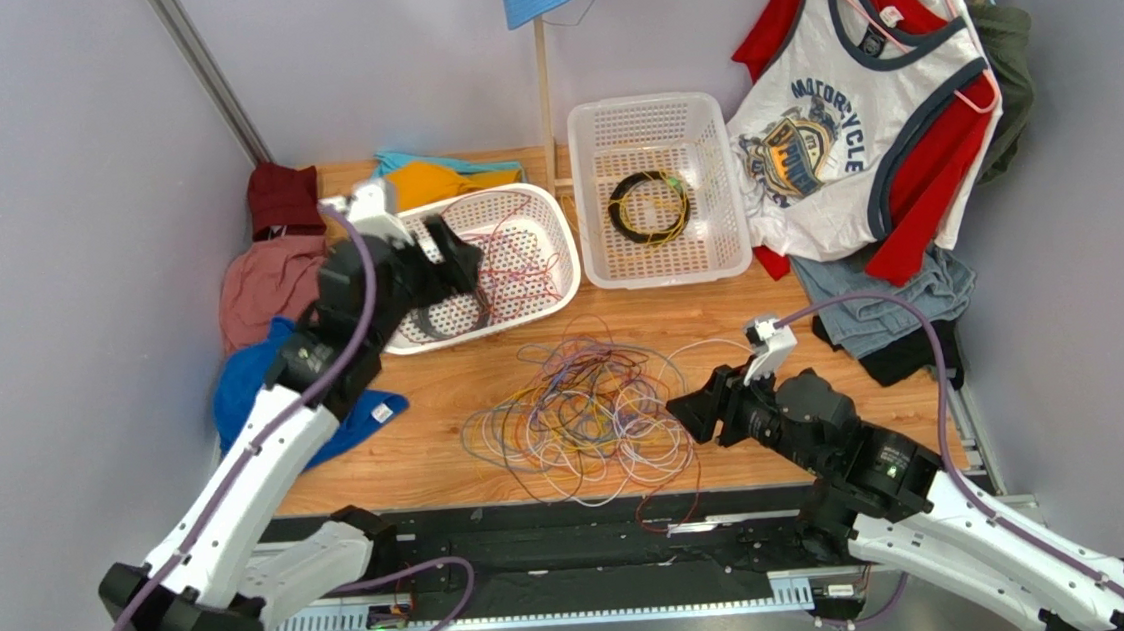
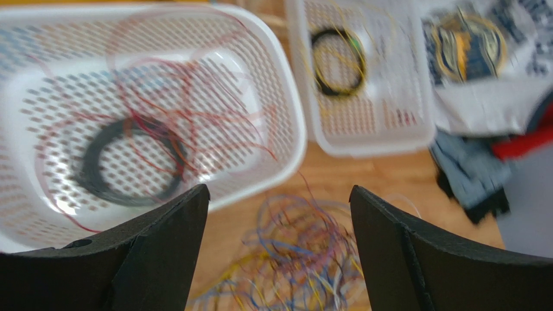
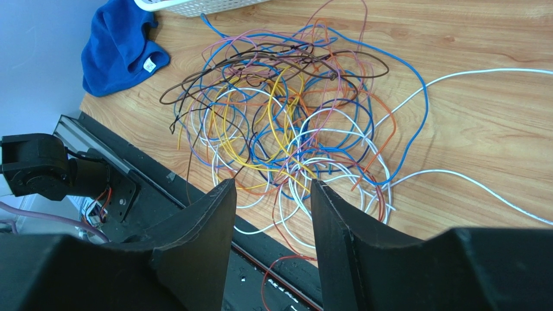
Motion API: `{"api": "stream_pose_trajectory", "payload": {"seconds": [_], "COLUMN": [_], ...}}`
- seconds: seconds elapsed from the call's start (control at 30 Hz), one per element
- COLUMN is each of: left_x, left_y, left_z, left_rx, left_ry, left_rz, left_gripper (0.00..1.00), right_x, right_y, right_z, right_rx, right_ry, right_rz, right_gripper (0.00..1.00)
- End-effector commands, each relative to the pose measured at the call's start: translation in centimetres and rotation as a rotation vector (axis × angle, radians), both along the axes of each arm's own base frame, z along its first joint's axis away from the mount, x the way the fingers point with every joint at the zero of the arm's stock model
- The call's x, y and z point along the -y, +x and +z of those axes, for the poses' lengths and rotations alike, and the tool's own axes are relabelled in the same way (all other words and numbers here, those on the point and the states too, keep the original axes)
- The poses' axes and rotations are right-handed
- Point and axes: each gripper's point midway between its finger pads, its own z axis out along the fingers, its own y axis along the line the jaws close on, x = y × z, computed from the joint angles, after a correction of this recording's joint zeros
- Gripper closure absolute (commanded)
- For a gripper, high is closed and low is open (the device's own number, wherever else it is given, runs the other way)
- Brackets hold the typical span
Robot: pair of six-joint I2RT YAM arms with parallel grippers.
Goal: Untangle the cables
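The cables lie in a tangled pile of yellow, orange, purple, red, white and blue wires on the wooden table, near its front edge. They also show in the right wrist view and, blurred, in the left wrist view. Some thin red strands lie in the left white basket. My left gripper is open and empty above that basket's near side. My right gripper is half open and empty, just right of the pile, its fingertips over the pile's near edge.
A black coiled ring lies in the left basket. A second white basket at the back holds a black and yellow coil. Clothes lie at the left and right. A blue cloth lies left of the pile. A black rail runs along the front.
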Motion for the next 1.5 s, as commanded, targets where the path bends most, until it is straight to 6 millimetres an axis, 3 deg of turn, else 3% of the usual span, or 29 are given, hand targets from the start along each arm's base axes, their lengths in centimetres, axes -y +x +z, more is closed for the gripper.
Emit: {"api": "stream_pose_trajectory", "payload": {"seconds": [0.0,0.07,0.1,0.17,0.2,0.27,0.3,0.47,0.67,0.9,0.97,1.0,1.03,1.1,1.13,1.23,1.27,1.37,1.4,1.47], "left_x": [7.7,8.8,10.1,10.2,10.4,9.9,9.7,8.4,7.1,6.9,6.9,6.9,6.9,7.0,7.0,7.1,7.0,7.0,7.0,7.1], "left_y": [-5.8,-8.0,-10.1,-11.6,-13.0,-13.9,-14.7,-16.2,-17.0,-17.4,-17.5,-17.4,-17.4,-17.4,-17.4,-17.4,-17.3,-17.3,-17.2,-17.2], "left_z": [-5.2,-6.9,-9.2,-10.2,-11.8,-12.1,-13.3,-14.0,-14.2,-15.2,-15.4,-15.5,-15.5,-15.7,-15.6,-15.6,-15.6,-15.4,-15.2,-15.1], "left_rx": [-0.076,-0.095,-0.121,-0.102,-0.121,-0.120,-0.137,-0.161,-0.183,-0.198,-0.203,-0.204,-0.204,-0.206,-0.205,-0.202,-0.200,-0.191,-0.184,-0.178], "left_ry": [-0.068,-0.072,-0.043,-0.029,-0.010,-0.047,-0.044,-0.099,-0.096,-0.112,-0.110,-0.109,-0.109,-0.105,-0.108,-0.108,-0.109,-0.121,-0.128,-0.139], "left_rz": [-0.235,-0.269,-0.329,-0.331,-0.356,-0.347,-0.353,-0.339,-0.326,-0.326,-0.327,-0.326,-0.327,-0.327,-0.328,-0.330,-0.326,-0.324,-0.323,-0.324], "left_gripper": [0.12,0.12,0.11,0.11,0.11,0.11,0.11,0.12,0.12,0.12,0.12,0.12,0.12,0.12,0.12,0.12,0.12,0.12,0.12,0.12], "right_x": [-1.0,-0.9,-1.0,-0.9,-0.9,-1.0,-1.1,-2.9,-3.7,-4.7,-4.5,-4.4,-4.3,-3.9,-3.7,-2.6,-2.2,0.0,0.9,2.2], "right_y": [-0.2,-0.4,-0.5,-0.7,-0.9,-0.9,-0.8,-0.5,1.8,3.6,4.3,4.5,4.7,5.4,5.6,5.7,5.6,4.6,4.1,3.3], "right_z": [0.7,0.1,-0.1,-0.4,-0.5,-1.0,-1.3,-2.3,-3.4,-6.9,-7.1,-7.2,-7.3,-6.0,-4.2,1.6,7.2,14.6,18.8,21.5], "right_rx": [-0.006,-0.025,-0.038,-0.050,-0.055,-0.055,-0.056,-0.071,-0.047,-0.090,-0.083,-0.080,-0.080,-0.050,-0.007,0.100,0.194,0.337,0.395,0.432], "right_ry": [0.055,0.048,0.053,0.052,0.057,0.062,0.061,0.048,-0.071,-0.201,-0.233,-0.250,-0.265,-0.279,-0.262,-0.221,-0.117,-0.041,0.009,-0.004], "right_rz": [0.025,0.024,0.025,0.027,0.029,0.033,0.033,0.083,0.051,0.023,-0.004,-0.008,-0.017,-0.048,-0.056,-0.066,-0.078,-0.091,-0.103,-0.100], "right_gripper": [0.51,0.51,0.51,0.52,0.52,0.50,0.49,0.44,0.41,0.42,0.48,0.57,0.77,0.95,1.00,1.00,1.00,1.00,1.00,1.00]}}
